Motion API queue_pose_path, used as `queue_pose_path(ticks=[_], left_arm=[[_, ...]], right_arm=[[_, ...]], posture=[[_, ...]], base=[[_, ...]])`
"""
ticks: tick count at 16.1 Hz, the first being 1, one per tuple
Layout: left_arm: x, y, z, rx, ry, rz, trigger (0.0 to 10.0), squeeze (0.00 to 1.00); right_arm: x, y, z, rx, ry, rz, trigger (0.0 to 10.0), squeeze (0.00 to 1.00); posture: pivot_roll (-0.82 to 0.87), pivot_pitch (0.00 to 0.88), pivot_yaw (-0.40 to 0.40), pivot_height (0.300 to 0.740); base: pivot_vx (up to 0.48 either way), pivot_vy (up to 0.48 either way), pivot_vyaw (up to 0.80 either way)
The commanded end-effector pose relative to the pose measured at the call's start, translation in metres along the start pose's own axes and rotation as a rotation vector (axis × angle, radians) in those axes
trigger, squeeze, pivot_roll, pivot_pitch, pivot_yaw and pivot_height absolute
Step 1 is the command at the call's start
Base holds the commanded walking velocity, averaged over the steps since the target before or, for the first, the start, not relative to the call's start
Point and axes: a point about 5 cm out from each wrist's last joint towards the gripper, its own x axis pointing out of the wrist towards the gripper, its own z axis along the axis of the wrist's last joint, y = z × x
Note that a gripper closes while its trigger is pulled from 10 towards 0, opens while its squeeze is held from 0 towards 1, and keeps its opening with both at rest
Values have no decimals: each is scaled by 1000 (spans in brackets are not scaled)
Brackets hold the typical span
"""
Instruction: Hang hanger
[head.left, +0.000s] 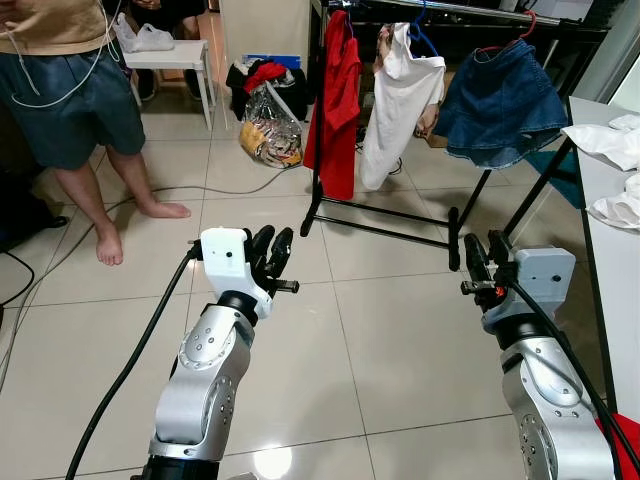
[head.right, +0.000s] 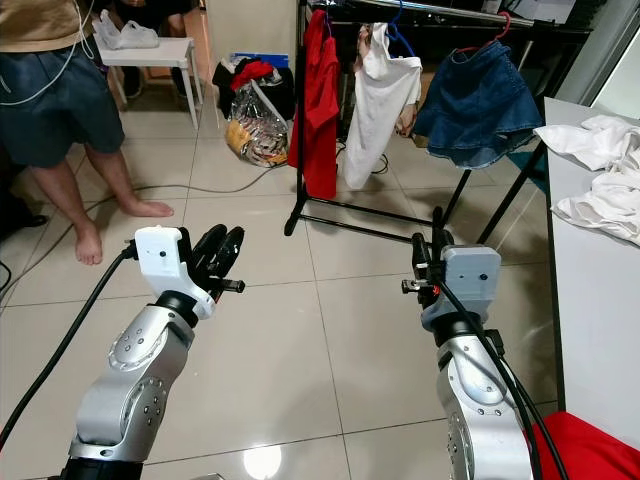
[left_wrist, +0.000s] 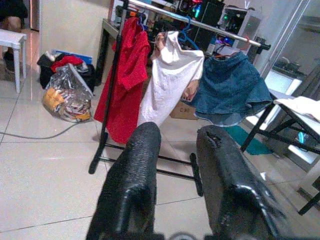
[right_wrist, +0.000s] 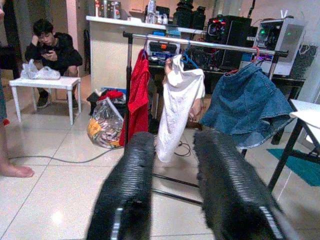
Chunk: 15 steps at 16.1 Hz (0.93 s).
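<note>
- The left claw (head.left: 277, 252) and right claw (head.left: 484, 258) are both raised over bare floor (head.left: 380, 330), each spread and empty, well short of the rack (head.left: 330, 215).
- The hangers sit on the rail (right_wrist: 200, 44), carrying a red top (head.left: 338, 100), a white top (head.left: 400, 100) and a denim skirt (head.left: 500, 100); I see no loose hanger, though the table (head.left: 600, 260) clothes may hide one.
- Risk: stepping forward could catch the rack's low foot bar, and a reach could snag hanging cloth.
- Risk: the right arm could clip the table edge at right.
- A person (head.left: 70, 110) and a cable (head.left: 200, 190) crowd the left; the open room lies straight ahead.
</note>
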Motion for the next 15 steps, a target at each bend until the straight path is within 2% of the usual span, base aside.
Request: queue_pose_path(ticks=[1, 2, 3, 9, 15], left_arm=[[2, 0, 1, 13, -1, 4, 10000, 1000], [3, 0, 0, 20, 6, 3, 10000, 0], [3, 0, 0, 25, 8, 3, 10000, 0], [5, -1, -1, 33, 8, 8, 10000, 0], [6, 0, 0, 36, 7, 8, 10000, 0]], right_arm=[[1, -3, 4, 4, -24, -11, 10000, 1000], [2, -2, 4, 14, -20, 5, 10000, 1000], [1, 0, 5, 19, -30, 21, 10000, 0], [2, 5, 13, 6, -87, 62, 10000, 0], [2, 3, 10, 13, -71, 31, 10000, 0]], posture=[[-46, 0, -33, 740], [-46, 0, -33, 740], [-46, 0, -33, 740], [-52, 0, -32, 740], [-54, 0, -28, 740]], base=[[0, 0, 0], [0, 0, 0], [0, 0, 0], [0, 0, 0], [0, 0, 0]])
